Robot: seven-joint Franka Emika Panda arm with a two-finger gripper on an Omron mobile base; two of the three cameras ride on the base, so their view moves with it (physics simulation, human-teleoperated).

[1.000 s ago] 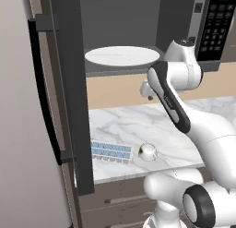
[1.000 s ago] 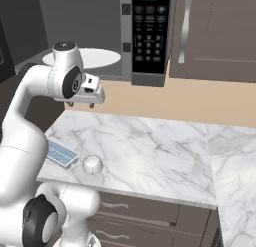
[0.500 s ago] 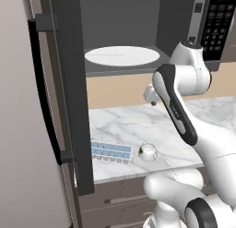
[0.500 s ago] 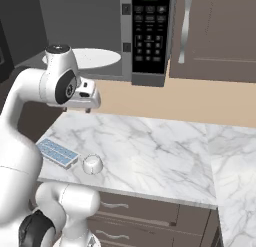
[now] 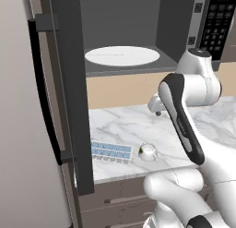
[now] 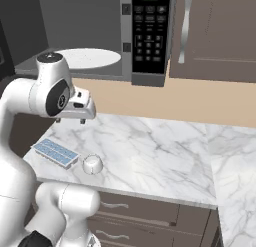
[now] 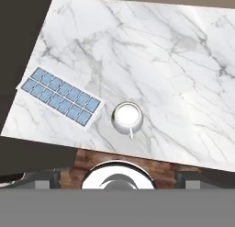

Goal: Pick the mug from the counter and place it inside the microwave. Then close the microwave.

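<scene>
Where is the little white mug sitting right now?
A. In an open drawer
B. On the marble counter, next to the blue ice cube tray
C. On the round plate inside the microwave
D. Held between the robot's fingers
B: the mug stands on the counter near its front edge, just beside the ice cube tray, while the plate in the open microwave is bare and the gripper hangs above, holding nothing.
</scene>
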